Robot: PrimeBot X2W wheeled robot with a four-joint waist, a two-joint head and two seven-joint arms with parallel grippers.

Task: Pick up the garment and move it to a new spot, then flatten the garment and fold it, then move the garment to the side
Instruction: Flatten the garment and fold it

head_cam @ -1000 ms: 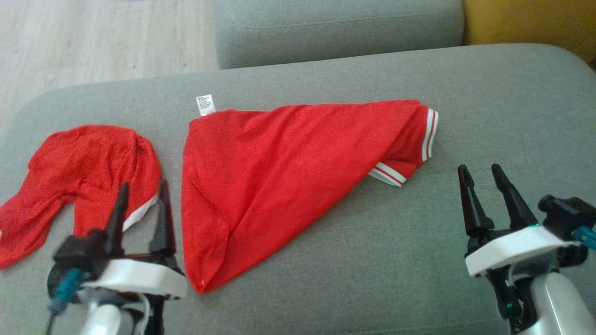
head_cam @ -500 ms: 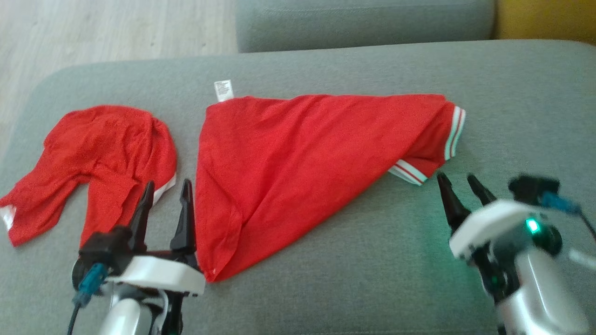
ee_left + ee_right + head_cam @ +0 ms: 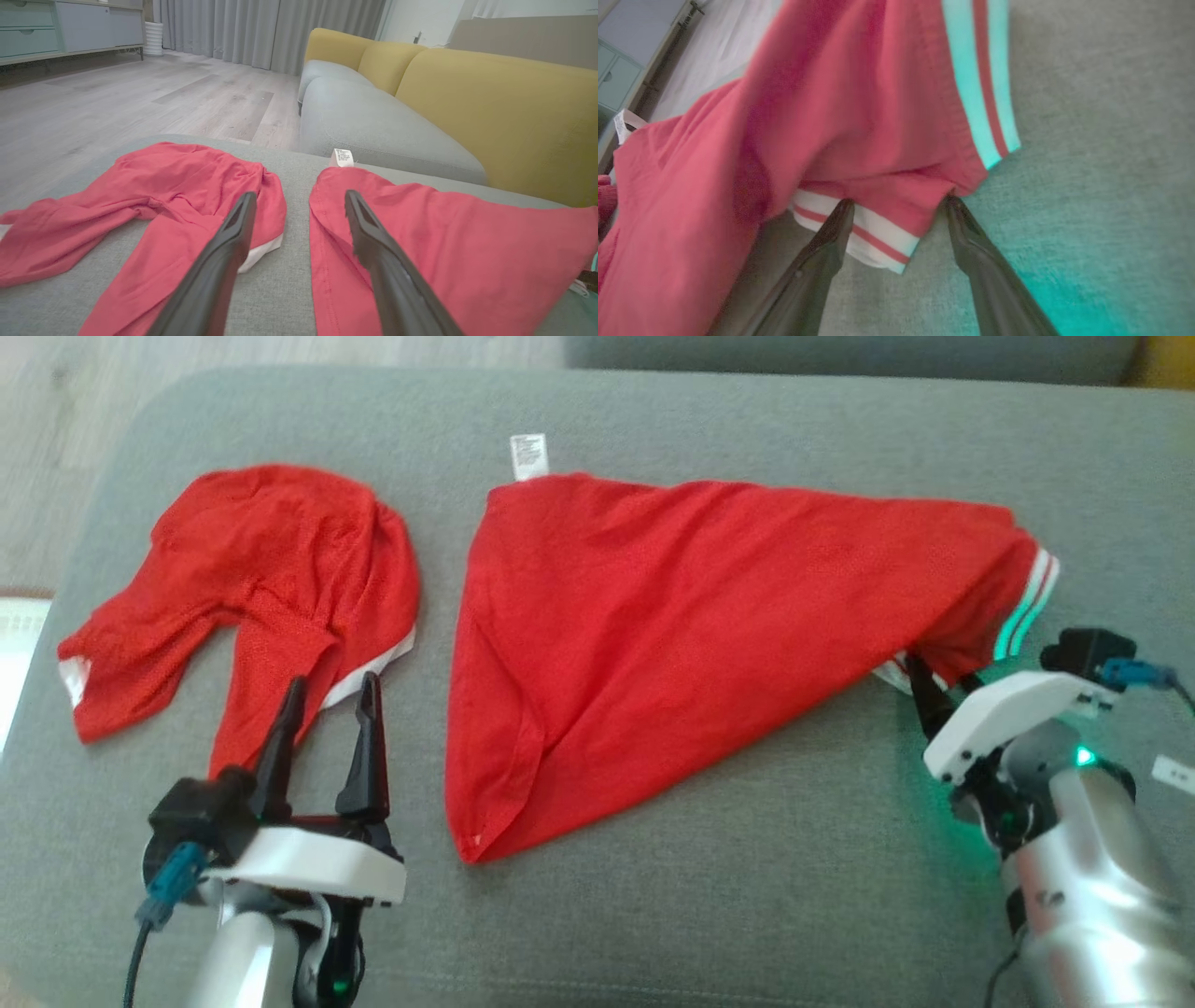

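The garment [image 3: 672, 616] is red and lies folded into a triangle on the grey sofa cushion [image 3: 747, 896], with a white label [image 3: 528, 455] at its far corner. Its striped sleeve cuff [image 3: 873, 238] lies at the right end. My right gripper [image 3: 938, 672] is open, its fingertips at that cuff, one on each side of it [image 3: 900, 201]. A second red garment [image 3: 271, 551] lies crumpled at the left. My left gripper [image 3: 333, 681] hovers open over the near hem of that one, nothing between its fingers [image 3: 300, 193].
A second grey cushion [image 3: 373, 121] lies beyond this one, with a yellow backrest [image 3: 490, 107] behind it. Wooden floor [image 3: 56, 429] lies off the cushion's left edge. Bare grey cushion stretches in front of both garments.
The head camera has tipped down and shifted. My right gripper has advanced left and forward to the striped cuff, its tips now at the cloth. The left gripper stays open near the crumpled garment.
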